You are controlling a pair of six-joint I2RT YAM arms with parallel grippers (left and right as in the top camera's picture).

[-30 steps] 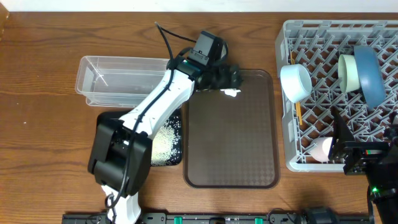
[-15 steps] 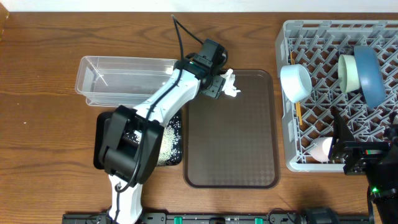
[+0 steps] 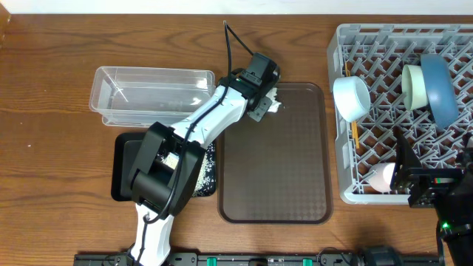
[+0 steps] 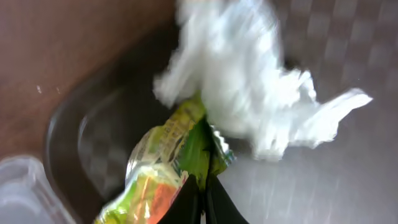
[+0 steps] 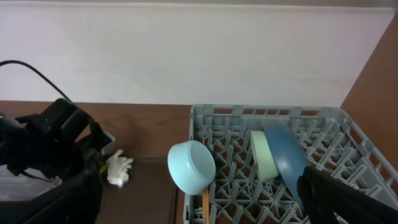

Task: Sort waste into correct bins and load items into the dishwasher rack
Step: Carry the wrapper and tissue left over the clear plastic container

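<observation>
My left gripper is over the brown tray's back left corner, shut on the yellow-green snack wrapper, pinched at its green edge. The crumpled white tissue lies against the wrapper on the tray. Rice grains sit in the black tray, beside the clear tub. In the grey rack stand the white bowl, pale-green bowl, blue bowl, pink cup and chopsticks. My right gripper is open near the rack's front.
The brown serving tray lies between the bins and the rack. My left arm stretches diagonally over the black tray and the tub's right end. A pale wall runs along the table's far edge.
My left gripper has shut on the wrapper and come down at the tray's back edge. The tissue moved slightly with it. The right arm has stayed still.
</observation>
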